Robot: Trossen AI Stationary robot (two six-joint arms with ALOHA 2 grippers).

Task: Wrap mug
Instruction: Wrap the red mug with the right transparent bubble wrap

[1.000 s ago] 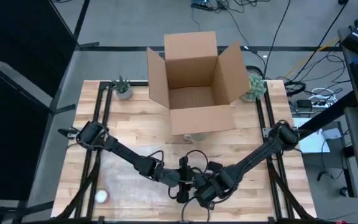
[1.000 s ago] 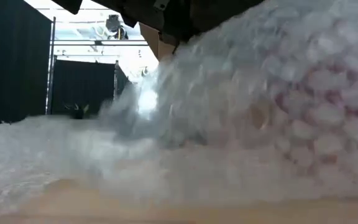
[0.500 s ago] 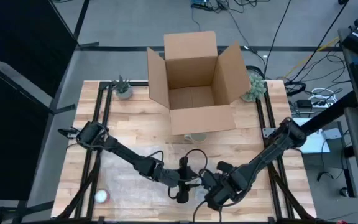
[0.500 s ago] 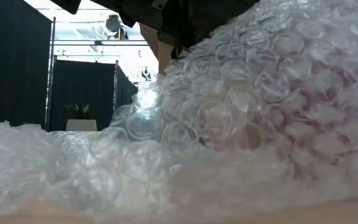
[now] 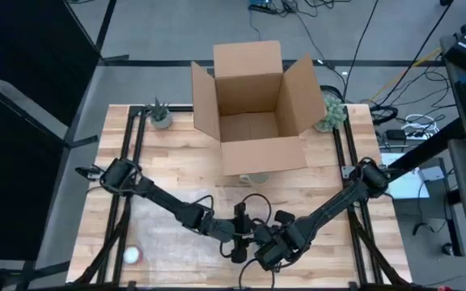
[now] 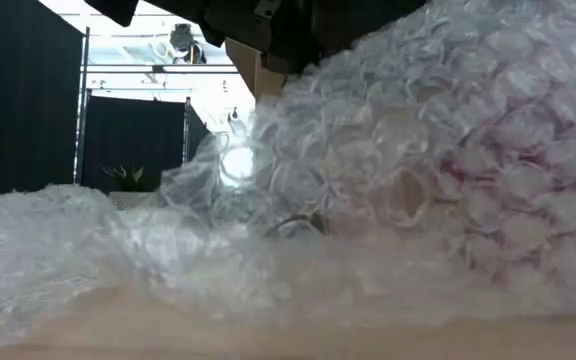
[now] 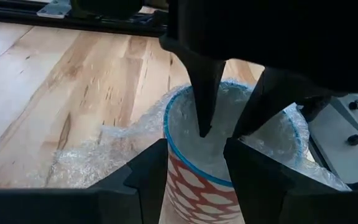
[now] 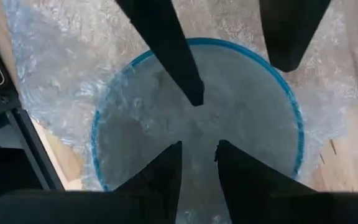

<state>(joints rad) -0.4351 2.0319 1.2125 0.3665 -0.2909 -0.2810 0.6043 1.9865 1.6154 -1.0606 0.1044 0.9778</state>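
The mug [image 7: 194,180] has a red lattice pattern and a blue rim. It stands mouth up near the table's front centre, on and inside a sheet of bubble wrap [image 5: 168,242]. The wrap lines its mouth [image 8: 166,124] and heaps around it [image 6: 398,170]. My right gripper [image 8: 199,144] points down into the mouth, its fingers a narrow gap apart. It also shows in the left wrist view [image 7: 219,132]. My left gripper [image 7: 194,146] stands open at the mug's rim, coming from the table's left. In the high view both grippers [image 5: 253,241] hide the mug. My right gripper reaches from above, pointing down, into the mug's mouth. Its fingertips [image 7: 204,127] stand at the bubble wrap lining the inside [image 7: 216,152]. Nothing shows between the fingers, and I cannot tell whether the tips press the wrap. My left gripper has its fingers [image 8: 166,56] over the rim [image 8: 114,93]; whether they touch it, I cannot tell.
An open cardboard box [image 5: 253,105] stands at the far centre, between two small potted plants [image 5: 160,113] [image 5: 332,111]. A small white round thing [image 5: 132,255] lies near the front left corner. Black frame rails [image 5: 132,162] run along both sides of the table.
My right gripper drew back from the mug toward the table's near right corner, then came back over the mug's mouth. The bubble wrap heaped against the mug shifted while the mug stayed in place.
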